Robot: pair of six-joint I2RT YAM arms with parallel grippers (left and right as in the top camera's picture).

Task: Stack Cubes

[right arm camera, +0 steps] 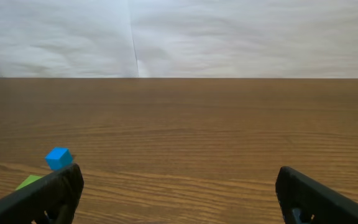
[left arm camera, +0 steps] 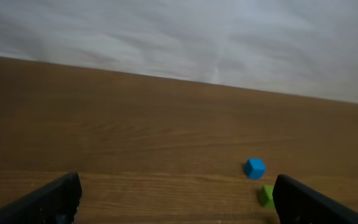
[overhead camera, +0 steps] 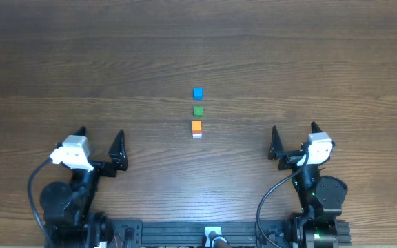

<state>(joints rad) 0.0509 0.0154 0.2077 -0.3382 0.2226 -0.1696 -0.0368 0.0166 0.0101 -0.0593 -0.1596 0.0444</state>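
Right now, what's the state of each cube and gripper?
Blue cube: on its own, unstacked.
Green cube: on its own, unstacked, apart from its neighbours.
Orange cube: seems to sit on a white cube.
White cube: apparently under the orange one, mostly hidden.
Left gripper: open, empty.
Right gripper: open, empty.

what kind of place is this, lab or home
Probably a robot lab bench: left arm and right arm fixed at the edge of a wooden table, a blue cube, green cube and orange cube in a row, plain white backdrop.
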